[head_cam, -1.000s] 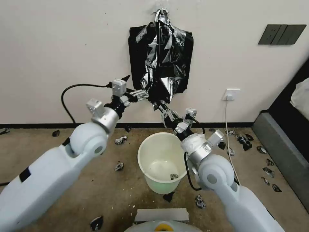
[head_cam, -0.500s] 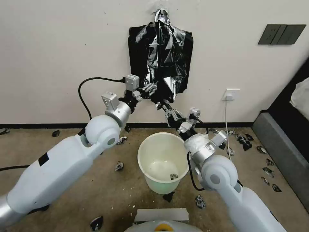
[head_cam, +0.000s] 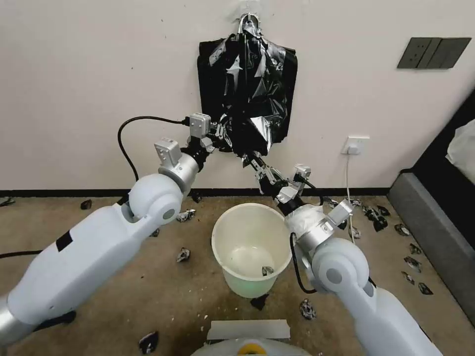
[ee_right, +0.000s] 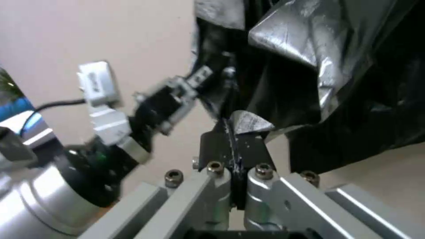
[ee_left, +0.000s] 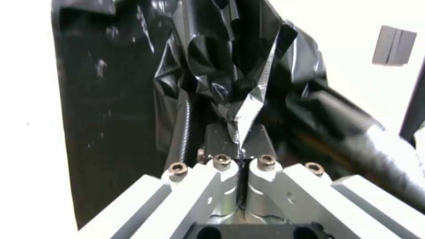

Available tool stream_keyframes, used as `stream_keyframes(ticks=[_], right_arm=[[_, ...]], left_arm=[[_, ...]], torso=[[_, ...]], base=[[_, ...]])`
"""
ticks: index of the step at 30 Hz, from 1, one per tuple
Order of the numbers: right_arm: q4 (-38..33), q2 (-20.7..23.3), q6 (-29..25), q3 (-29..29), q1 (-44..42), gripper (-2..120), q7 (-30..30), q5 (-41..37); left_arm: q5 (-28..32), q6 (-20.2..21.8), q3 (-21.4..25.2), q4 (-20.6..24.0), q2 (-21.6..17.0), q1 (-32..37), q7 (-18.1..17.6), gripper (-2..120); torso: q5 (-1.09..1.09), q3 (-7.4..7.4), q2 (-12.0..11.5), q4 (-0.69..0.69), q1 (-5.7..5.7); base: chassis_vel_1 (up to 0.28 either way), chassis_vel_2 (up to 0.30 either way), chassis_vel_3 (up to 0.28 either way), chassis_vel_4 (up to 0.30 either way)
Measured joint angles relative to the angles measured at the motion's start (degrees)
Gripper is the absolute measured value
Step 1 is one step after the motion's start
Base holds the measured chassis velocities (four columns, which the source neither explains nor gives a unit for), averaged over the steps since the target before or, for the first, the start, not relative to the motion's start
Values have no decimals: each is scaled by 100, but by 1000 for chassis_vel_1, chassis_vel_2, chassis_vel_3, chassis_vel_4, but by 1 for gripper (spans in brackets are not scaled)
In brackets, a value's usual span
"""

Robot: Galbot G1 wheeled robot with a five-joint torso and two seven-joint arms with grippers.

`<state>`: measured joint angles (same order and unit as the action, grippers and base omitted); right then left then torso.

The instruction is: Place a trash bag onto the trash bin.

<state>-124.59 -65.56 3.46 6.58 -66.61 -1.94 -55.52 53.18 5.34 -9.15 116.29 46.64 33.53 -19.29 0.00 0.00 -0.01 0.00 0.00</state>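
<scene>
Early stage. Trash bag (head_cam: 250, 94) hanging on wall hook, upper centre of frame, above trash bin (head_cam: 251, 249) standing bare at lower centre. Left gripper (ee_left: 239, 139) pinched onto bag's lower edge; right gripper (ee_right: 233, 139) apparently clamped there too. Unhooking, opening, fitting over rim all left.
</scene>
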Motion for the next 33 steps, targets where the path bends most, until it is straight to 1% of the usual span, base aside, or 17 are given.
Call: stream_keyframes(ticks=[2,4,5,7,8,11,12,15,16,18,19,23,24,27,28,31,33], right_arm=[[-40,26,26,26,-27,0,-82,105],[-171,131,145,94,-108,10,-310,303],[-171,131,145,94,-108,10,-310,303],[-439,462,466,152,-252,21,-682,415],[-439,462,466,152,-252,21,-682,415],[-693,899,730,360,-445,35,-901,967],[-693,899,730,360,-445,35,-901,967],[-900,1152,816,633,-520,50,-987,1673],[-900,1152,816,633,-520,50,-987,1673],[-1013,1270,951,668,-347,62,-1128,1796],[-1013,1270,951,668,-347,62,-1128,1796],[-1017,1686,1364,432,589,80,-1386,1656],[-1017,1686,1364,432,589,80,-1386,1656],[-857,1992,1598,-27,1456,93,-1511,1487],[-857,1992,1598,-27,1456,93,-1511,1487],[-661,2230,1869,-683,2245,100,-1510,1444],[-581,2255,1984,-878,2491,100,-1517,1489]], left_arm=[[39,-22,29,40,-2,18,-12,0],[113,-74,123,150,-2,93,-28,0],[113,-74,123,150,-2,93,-28,0],[143,-114,289,279,5,198,-28,0],[143,-114,289,279,5,198,-28,0],[177,-147,492,413,-1,343,-28,0],[177,-147,492,413,-1,343,-28,0],[260,-202,649,541,-11,470,-27,0],[260,-202,649,541,-11,470,-27,0],[318,-220,630,575,-81,485,-24,0],[318,-220,630,575,-81,485,-24,0],[346,-229,451,538,-94,396,-11,0],[346,-229,451,538,-94,396,-11,0],[346,-233,401,534,-76,377,-6,0],[346,-233,401,534,-76,377,-6,0],[344,-234,385,516,-67,350,-6,0],[343,-234,384,513,-68,343,-6,0]], torso=[[0,0,0,0,0],[1,0,0,0,0],[1,0,0,0,0],[1,0,0,0,0],[1,0,0,0,0],[-1,0,1,-1,0],[-1,0,1,-1,0],[0,0,1,0,-1],[0,0,1,0,-1],[2,0,1,-1,0],[2,0,1,-1,0],[0,0,0,0,0],[0,0,0,0,0],[0,0,1,0,0],[0,0,1,0,0],[0,0,0,-1,0],[0,0,1,0,0]], base=[[0,0,0,0],[0,0,0,0],[0,0,0,0],[0,0,0,0],[0,0,0,0],[0,0,0,0],[0,0,0,0],[0,0,0,0],[0,0,0,0],[0,0,0,0],[0,0,0,0],[0,0,0,0],[0,0,0,0],[0,0,0,0],[0,0,0,0],[0,0,0,0],[0,0,0,0]])
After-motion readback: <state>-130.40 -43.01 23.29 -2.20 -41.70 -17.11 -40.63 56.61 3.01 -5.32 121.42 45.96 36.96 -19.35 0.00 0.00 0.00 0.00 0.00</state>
